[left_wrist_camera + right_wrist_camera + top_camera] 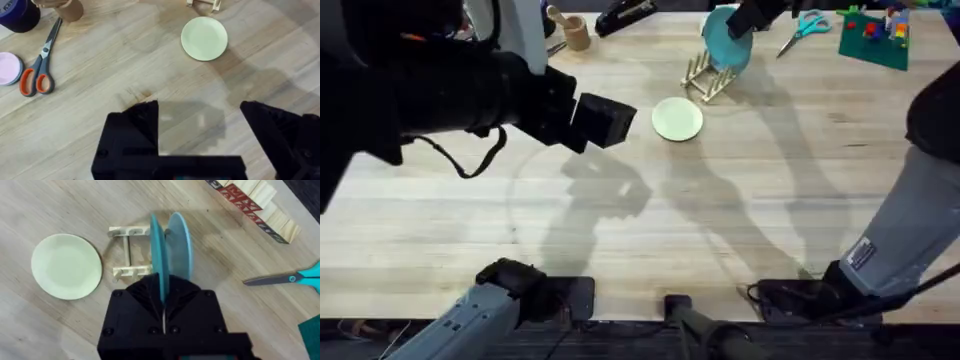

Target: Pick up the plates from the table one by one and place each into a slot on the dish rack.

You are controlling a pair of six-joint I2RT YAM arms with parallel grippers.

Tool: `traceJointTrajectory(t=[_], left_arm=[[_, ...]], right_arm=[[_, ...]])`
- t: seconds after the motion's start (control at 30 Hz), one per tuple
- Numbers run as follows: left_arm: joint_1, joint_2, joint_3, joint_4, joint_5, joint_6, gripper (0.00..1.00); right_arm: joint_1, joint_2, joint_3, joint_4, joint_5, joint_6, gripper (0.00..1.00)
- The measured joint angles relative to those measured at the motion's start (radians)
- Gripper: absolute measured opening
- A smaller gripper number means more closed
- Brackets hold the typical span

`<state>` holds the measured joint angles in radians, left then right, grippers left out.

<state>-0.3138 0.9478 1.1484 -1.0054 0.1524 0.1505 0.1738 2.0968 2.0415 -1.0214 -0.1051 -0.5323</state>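
While the turquoise-teal round plastic plate stands on edge over the small light-wood pegged dish rack, your right gripper grips its rim; seat it in a slot beside the paler blue plate, then release. Your left gripper hangs spread and empty; the cream-yellow plate waits on the table.

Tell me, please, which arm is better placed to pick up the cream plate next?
Probably the left. Its pincer hangs open and empty just short of the cream plate, whereas the right pincer is shut on the teal plate at the dish rack.
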Motion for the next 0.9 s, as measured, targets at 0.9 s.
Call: traceJointTrajectory(t=[0.9], left_arm=[[0.000, 0.000, 0.000, 0.000, 0.000, 0.000, 0.995]], right_arm=[[0.000, 0.064, 0.003, 0.000, 0.001, 0.000, 0.028]])
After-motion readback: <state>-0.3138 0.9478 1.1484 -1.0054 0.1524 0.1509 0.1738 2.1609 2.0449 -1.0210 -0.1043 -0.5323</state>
